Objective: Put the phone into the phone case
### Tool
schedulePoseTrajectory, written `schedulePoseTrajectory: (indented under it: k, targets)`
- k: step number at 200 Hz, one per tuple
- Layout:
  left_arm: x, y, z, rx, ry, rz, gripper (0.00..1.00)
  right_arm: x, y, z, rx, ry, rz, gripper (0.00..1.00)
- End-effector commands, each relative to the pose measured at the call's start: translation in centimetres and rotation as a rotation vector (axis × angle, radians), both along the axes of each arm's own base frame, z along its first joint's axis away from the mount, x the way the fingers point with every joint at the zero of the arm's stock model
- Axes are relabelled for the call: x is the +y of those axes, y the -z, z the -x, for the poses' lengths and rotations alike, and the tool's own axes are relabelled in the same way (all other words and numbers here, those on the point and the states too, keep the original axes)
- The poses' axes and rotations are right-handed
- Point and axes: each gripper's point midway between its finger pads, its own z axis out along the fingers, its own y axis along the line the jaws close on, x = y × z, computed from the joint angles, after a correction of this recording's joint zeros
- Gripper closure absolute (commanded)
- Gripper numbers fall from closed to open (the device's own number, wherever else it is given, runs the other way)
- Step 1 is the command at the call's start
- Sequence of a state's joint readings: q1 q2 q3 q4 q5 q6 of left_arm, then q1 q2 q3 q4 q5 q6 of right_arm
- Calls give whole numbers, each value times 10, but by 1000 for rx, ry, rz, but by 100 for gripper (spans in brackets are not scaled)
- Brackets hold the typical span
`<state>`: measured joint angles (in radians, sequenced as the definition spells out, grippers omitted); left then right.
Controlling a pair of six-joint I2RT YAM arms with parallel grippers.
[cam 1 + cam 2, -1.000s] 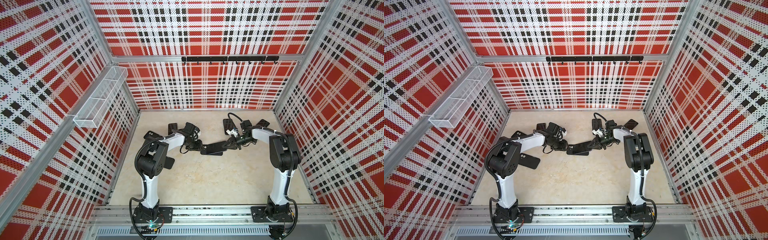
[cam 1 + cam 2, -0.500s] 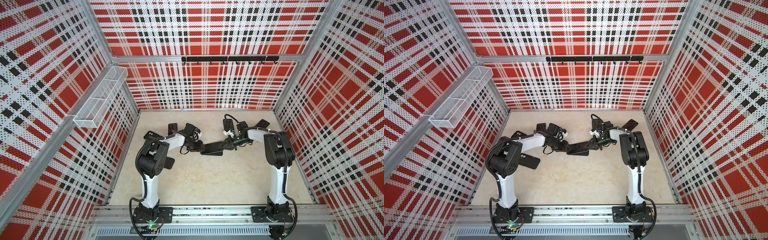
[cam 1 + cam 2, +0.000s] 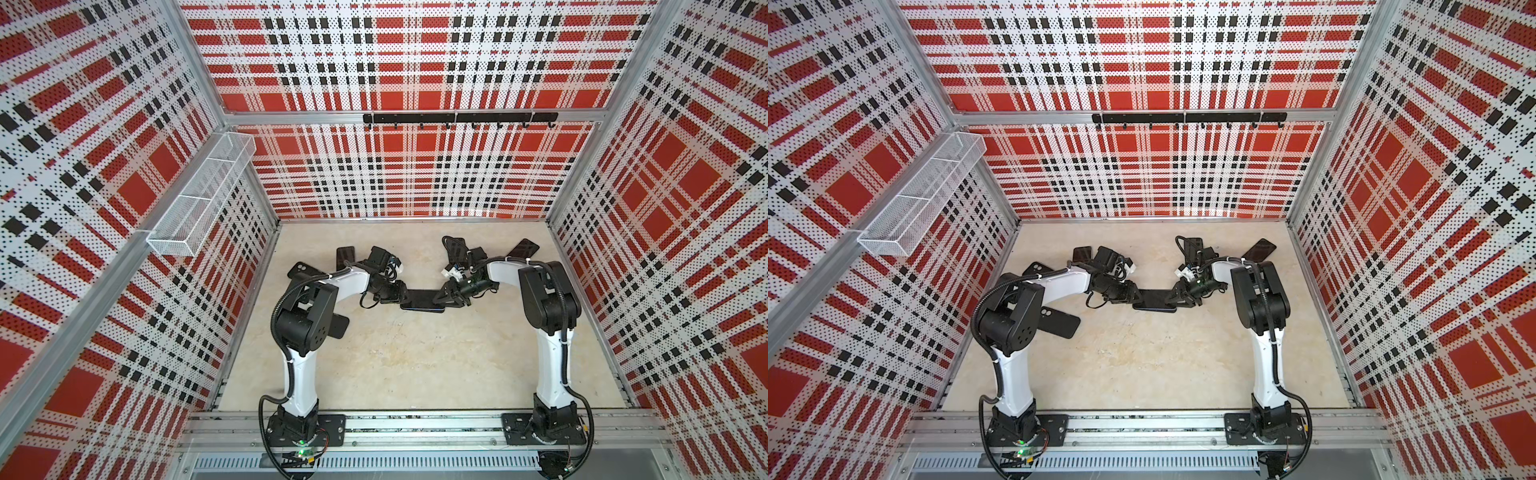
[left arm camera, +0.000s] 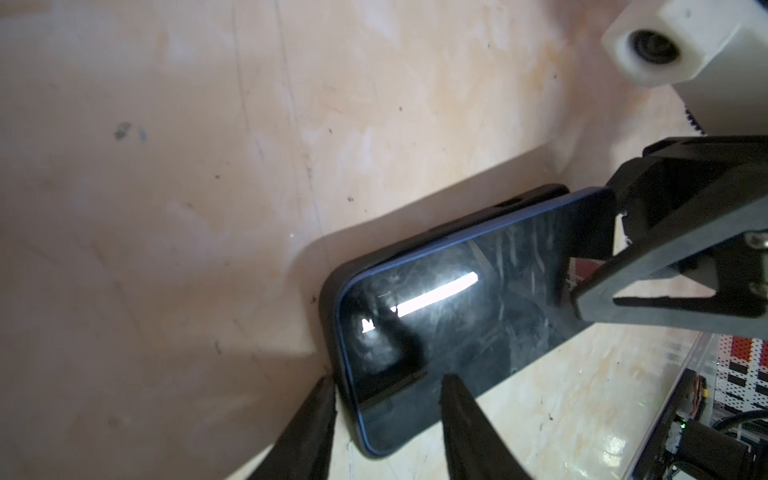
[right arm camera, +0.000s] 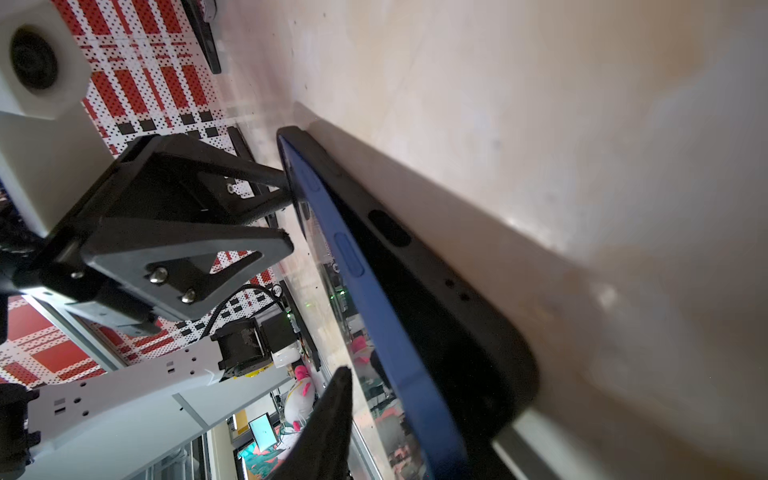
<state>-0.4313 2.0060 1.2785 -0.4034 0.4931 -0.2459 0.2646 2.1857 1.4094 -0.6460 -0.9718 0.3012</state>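
In both top views the right gripper [image 3: 443, 296], nearly shut a second ago, has parted its jaws over the dark blue glass-fronted phone [image 3: 422, 300] mid-worktop [image 3: 415, 365].

Left wrist view: the phone lies in the black phone case [image 4: 329, 299]. The left gripper [image 4: 386, 380] straddles its corner, and I cannot tell whether it is clamped.

Right wrist view: the phone's blue edge [image 5: 374, 316] stands proud of the case rim, so it is likely not yet seated.

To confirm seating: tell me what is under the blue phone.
Under the blue phone sits a black phone case, its rim showing along the phone's side and end. The case's inside and the table beneath it are covered.
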Motion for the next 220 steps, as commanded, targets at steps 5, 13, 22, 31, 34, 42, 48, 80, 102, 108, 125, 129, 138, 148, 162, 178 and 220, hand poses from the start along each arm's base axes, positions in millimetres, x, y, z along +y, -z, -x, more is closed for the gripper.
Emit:
schedulePoseTrajectory:
  k: [5,13,22,31,34,42,48,80,102,108,125,129,138,148,162,178,220]
  targets:
    - [-6,6,6,11,21,-2,56,-3,-13,-4,-66,-16,56,62]
    - [-5,7,6,13,19,-11,56,-6,-17,-5,-81,-14,80,61]
    - [-4,9,6,12,17,-22,58,-9,-20,-6,-96,-17,108,60]
    - [-3,11,7,14,17,-34,60,-13,-23,-7,-109,-17,150,58]
    - [-3,12,6,14,16,-38,60,-15,-24,-7,-111,-17,163,58]
    - [-2,12,6,13,15,-45,61,-21,-25,-8,-127,-21,218,56]
    - [-2,14,7,14,14,-52,62,-25,-25,-9,-134,-23,257,56]
    - [3,24,7,-1,20,-134,65,-38,-33,-6,-151,-35,367,56]
    - [2,25,8,7,22,-129,65,-46,-37,-7,-167,-28,424,56]
    - [2,25,7,7,19,-129,65,-48,-37,-7,-168,-27,439,56]
    - [2,25,7,5,20,-128,66,-52,-34,-6,-167,-29,464,61]
    - [2,25,7,5,20,-128,66,-53,-33,-6,-163,-28,466,63]
    - [2,24,7,5,20,-126,66,-53,-30,-5,-159,-28,468,65]
    - [1,25,7,6,21,-124,66,-51,-27,-2,-157,-32,467,66]
    - [0,24,8,7,24,-118,67,-48,-24,-1,-160,-41,464,67]
    - [0,24,8,9,24,-116,67,-42,-21,-1,-164,-50,457,70]
    - [-1,22,8,8,25,-108,68,-33,-12,-4,-162,-46,447,75]
